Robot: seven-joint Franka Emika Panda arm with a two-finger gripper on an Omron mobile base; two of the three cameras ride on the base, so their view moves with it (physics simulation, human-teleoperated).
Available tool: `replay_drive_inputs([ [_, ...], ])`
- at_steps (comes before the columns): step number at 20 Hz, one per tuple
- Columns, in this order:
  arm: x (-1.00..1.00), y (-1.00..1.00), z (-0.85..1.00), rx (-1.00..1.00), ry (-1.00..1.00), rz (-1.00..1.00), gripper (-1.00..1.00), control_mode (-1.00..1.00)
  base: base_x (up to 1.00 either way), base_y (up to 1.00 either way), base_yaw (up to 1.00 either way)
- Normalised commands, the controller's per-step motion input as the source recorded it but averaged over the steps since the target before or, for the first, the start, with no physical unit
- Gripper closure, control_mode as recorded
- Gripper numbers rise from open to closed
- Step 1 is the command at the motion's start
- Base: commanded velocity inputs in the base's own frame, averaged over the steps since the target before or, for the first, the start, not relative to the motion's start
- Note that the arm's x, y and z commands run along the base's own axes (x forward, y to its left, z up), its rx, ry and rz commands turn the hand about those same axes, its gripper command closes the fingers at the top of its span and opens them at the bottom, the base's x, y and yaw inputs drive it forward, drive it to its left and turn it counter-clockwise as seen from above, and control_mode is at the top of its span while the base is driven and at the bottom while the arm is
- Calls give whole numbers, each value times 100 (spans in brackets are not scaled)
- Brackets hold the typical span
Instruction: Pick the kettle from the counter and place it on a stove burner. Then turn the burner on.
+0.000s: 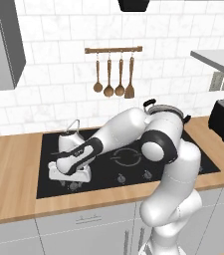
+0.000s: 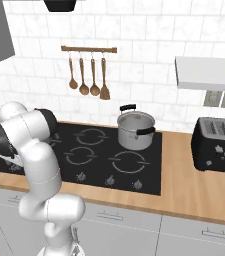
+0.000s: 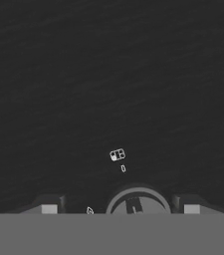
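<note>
Near the cooktop's (image 1: pixel 44 184) front-left edge, the gripper (image 3: pixel 120 208) hangs low over a round knob (image 3: pixel 136 204), its jaws spread and released. Just behind, the kettle (image 1: pixel 67 141) sits on the far-left burner. Far right stands a silver pot (image 2: pixel 135 130).

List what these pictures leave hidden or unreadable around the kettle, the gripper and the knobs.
- Kettle, left base view: its lower body and the burner marking under it are hidden by the forearm.
- Gripper, hand view: open, fingertips either side of a knob cut off by the bottom edge.
- Symbols above that knob: too small to read.
- Right base view: the arm covers the cooktop's left end.
</note>
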Motion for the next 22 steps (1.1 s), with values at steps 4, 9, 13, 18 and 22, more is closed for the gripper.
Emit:
replay_drive_inputs([
  [4, -17, -7, -32, 0, 0, 0, 100, -100, 0, 0, 0],
  [9, 0, 0, -3, 0, 0, 0, 100, -100, 0, 0, 0],
  [13, -8, 0, 0, 0, 0, -1, 100, -100, 0, 0, 0],
  [18, -18, -2, 0, 0, 0, -1, 100, -100, 0, 0, 0],
  [22, -39, 0, -6, 0, 0, 0, 100, -100, 0, 0, 0],
])
